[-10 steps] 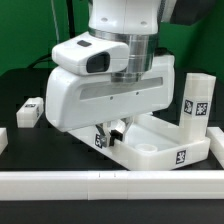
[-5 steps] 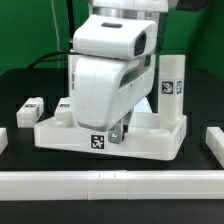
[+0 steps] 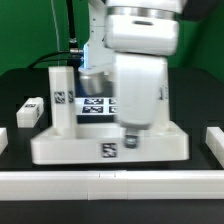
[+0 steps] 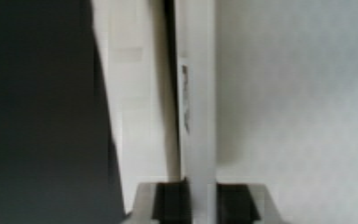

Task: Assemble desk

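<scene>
The desk's white tabletop (image 3: 70, 147) is held just over the black table with its long front rim and small tag (image 3: 108, 151) facing the exterior view. One white tagged leg (image 3: 62, 96) stands upright at its back left corner in that view. My gripper (image 3: 132, 140) reaches down from above and is shut on the tabletop's front rim, right of the tag. In the wrist view the rim (image 4: 194, 110) runs as a thin white wall straight between the dark fingers (image 4: 162, 203), with my gripper (image 4: 199, 203) clamped on it.
A loose tagged leg (image 3: 30, 111) lies on the table at the exterior view's left. The marker board (image 3: 97, 106) lies behind the tabletop. A long white rail (image 3: 100, 184) runs along the front, with white blocks at the left edge (image 3: 3, 140) and right edge (image 3: 214, 141).
The tabletop has swung round in my grip: the upright leg at the exterior view's right is now partly behind my gripper, and the long front rim now faces the camera squarely.
</scene>
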